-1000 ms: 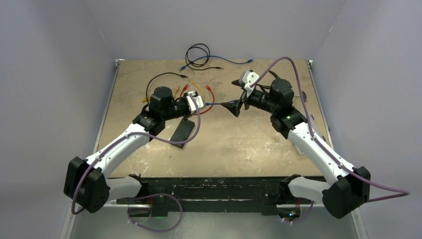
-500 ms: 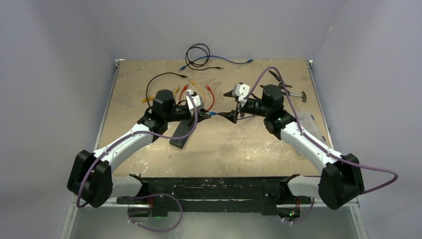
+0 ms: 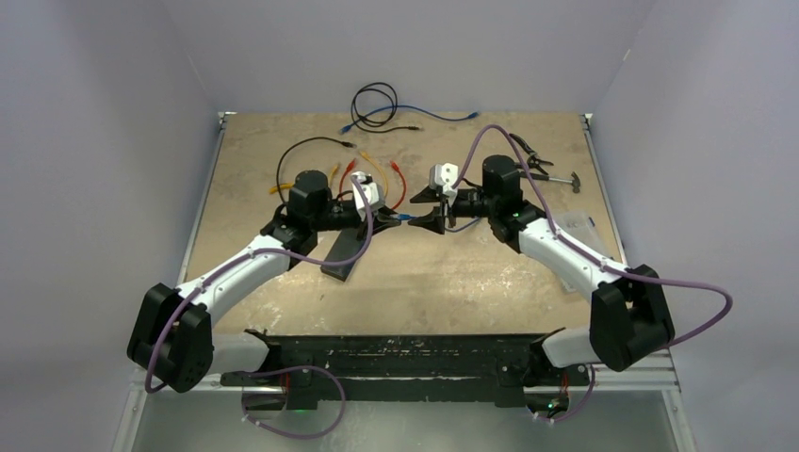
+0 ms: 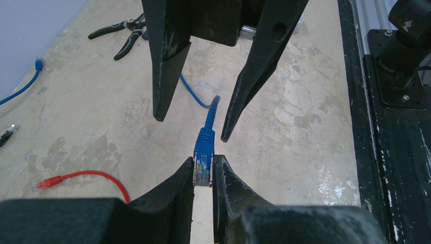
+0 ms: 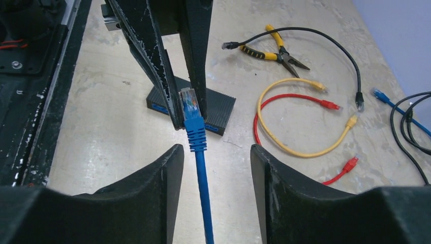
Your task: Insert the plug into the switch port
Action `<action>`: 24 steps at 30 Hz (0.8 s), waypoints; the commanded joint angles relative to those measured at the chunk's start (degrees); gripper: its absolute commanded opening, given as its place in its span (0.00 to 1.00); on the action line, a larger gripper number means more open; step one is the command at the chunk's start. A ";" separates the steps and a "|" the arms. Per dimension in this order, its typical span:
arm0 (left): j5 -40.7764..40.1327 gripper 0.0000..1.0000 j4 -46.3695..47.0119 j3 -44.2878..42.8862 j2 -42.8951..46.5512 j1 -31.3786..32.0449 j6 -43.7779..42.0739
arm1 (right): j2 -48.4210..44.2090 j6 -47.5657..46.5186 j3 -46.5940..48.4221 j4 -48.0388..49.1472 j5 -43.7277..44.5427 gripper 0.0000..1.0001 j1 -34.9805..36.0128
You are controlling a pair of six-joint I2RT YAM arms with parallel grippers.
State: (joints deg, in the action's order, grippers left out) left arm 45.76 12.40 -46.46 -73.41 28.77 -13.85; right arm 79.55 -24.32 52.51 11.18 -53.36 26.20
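Observation:
My left gripper point(image 4: 203, 162) is shut on the clear plug point(image 4: 203, 172) of a blue cable point(image 4: 209, 114), held above the table. In the top view the left gripper point(image 3: 389, 216) and right gripper point(image 3: 427, 209) meet tip to tip at mid-table. My right gripper point(image 5: 214, 150) is open, its fingers on either side of the blue cable point(image 5: 202, 183) just behind the plug's boot, touching nothing. The switch point(image 3: 345, 249), a flat black box, lies on the table below the left arm; the right wrist view shows the switch point(image 5: 216, 109) behind the plug point(image 5: 189, 99).
Red cable point(image 5: 300, 99) and yellow cable point(image 5: 305, 150) lie beside the switch, with yellow-handled pliers point(image 5: 277, 51) and a black cable point(image 5: 350, 61) beyond. Black-handled pliers point(image 3: 532, 162) lie at the back right. A coil of black and blue cables point(image 3: 377, 99) sits at the far edge.
The right arm has swung left to the left gripper, and its jaws have narrowed around the blue cable. The left gripper shifted slightly and keeps its hold on the plug.

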 commanded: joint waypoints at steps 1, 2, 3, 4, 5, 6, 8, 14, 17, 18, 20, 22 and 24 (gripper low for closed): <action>2.41 0.00 3.60 0.53 0.15 -0.30 1.47 | -0.01 -0.13 3.17 0.95 -3.62 0.51 0.08; 2.36 0.00 3.66 0.61 0.19 -0.30 1.58 | 0.11 -0.20 3.28 0.88 -3.71 0.50 0.08; 2.37 0.00 3.80 0.63 0.13 -0.30 1.70 | 0.08 -0.27 3.42 0.82 -3.80 0.49 0.08; 2.32 0.00 4.07 0.67 0.14 -0.31 1.99 | 0.15 -0.33 3.51 0.67 -3.85 0.48 0.08; 2.28 0.00 4.41 0.75 0.11 -0.30 2.42 | 0.24 -0.52 3.60 0.42 -3.97 0.46 0.13; 2.21 0.00 4.90 0.84 0.11 -0.30 2.99 | 0.34 -0.67 3.75 0.16 -4.09 0.45 0.19; 2.29 0.00 5.82 1.08 0.11 -0.30 3.73 | 0.55 -0.94 3.85 -0.38 -4.12 0.43 0.32; 3.11 0.00 6.99 1.28 -0.20 -0.30 4.99 | 0.98 -1.33 4.00 -1.21 -3.85 0.35 0.84; 3.27 0.00 7.19 1.28 -0.31 -0.30 5.28 | 0.81 -1.55 4.16 -1.59 -3.77 0.32 0.98; 3.35 0.00 7.18 1.21 -0.41 -0.30 5.34 | 0.74 -1.60 4.18 -1.64 -3.83 0.32 1.00; 3.37 0.00 7.32 1.24 -0.66 -0.30 5.69 | 0.70 -1.53 4.26 -1.81 -4.02 0.30 1.13; 3.49 0.00 7.54 1.20 -0.81 -0.30 5.99 | 0.65 -1.63 4.25 -2.05 -4.12 0.28 1.22; 3.83 0.00 7.86 1.27 -0.97 -0.30 6.51 | 0.76 -1.94 4.39 -2.57 -4.11 0.23 1.21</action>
State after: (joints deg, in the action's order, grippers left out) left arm 46.94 16.80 -45.41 -74.06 28.77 -9.02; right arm 80.31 -25.02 53.80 9.56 -56.55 27.03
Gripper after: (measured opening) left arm 0.153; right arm 0.276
